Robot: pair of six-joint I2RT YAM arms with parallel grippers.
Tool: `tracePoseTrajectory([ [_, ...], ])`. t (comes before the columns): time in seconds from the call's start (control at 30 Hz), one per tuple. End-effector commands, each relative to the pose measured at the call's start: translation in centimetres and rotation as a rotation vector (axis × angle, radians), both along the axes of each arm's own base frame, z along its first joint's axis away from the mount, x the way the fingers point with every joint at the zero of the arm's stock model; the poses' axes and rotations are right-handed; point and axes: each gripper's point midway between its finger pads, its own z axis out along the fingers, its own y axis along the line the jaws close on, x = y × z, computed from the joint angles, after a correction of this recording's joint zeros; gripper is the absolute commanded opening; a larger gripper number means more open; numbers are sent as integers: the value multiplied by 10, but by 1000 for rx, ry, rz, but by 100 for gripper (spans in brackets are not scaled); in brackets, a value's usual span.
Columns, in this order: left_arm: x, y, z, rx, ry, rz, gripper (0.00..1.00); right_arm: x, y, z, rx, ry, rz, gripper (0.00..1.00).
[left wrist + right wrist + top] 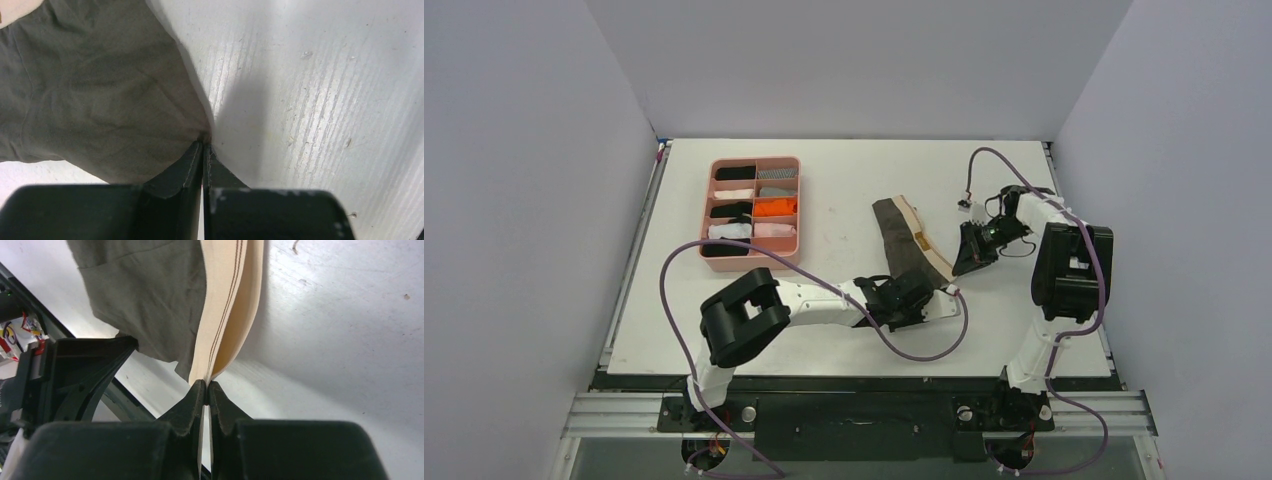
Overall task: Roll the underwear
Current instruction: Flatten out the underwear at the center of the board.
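Note:
The underwear (907, 240) is dark grey-brown cloth with a beige waistband, folded into a long strip right of the table's middle. My left gripper (911, 293) is shut on the strip's near corner; in the left wrist view the cloth (95, 95) meets the closed fingertips (205, 144). My right gripper (969, 256) is shut on the beige waistband (227, 305) at the strip's right edge, its fingertips (206, 386) pinching the band. The grey cloth (145, 295) hangs left of the band.
A pink tray (795, 207) with small rolled cloths in its compartments stands at the back left. A purple cable (924, 352) loops over the table near the front. The left arm's housing (85, 375) shows in the right wrist view.

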Motion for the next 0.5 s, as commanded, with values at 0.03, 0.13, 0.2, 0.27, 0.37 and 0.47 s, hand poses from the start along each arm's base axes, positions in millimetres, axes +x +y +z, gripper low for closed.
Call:
tracePoseTrajectory([
  [0.03, 10, 0, 40, -71, 18, 15, 0, 15, 9, 61, 87, -170, 71, 0],
  [0.13, 21, -5, 86, -166, 83, 27, 0, 25, 15, 89, 109, -231, 76, 0],
  [0.2, 44, -8, 136, -262, 88, 60, 0, 38, 21, 114, 119, -287, 65, 0],
  [0.27, 69, 0, 175, -336, 87, 109, 0, 53, 30, 141, 128, -352, 60, 0],
  [0.37, 109, 24, 220, -417, 72, 197, 0, 77, 44, 192, 145, -472, 54, 0],
  [0.47, 139, 44, 264, -496, 16, 273, 0, 90, 59, 230, 169, -564, 57, 0],
])
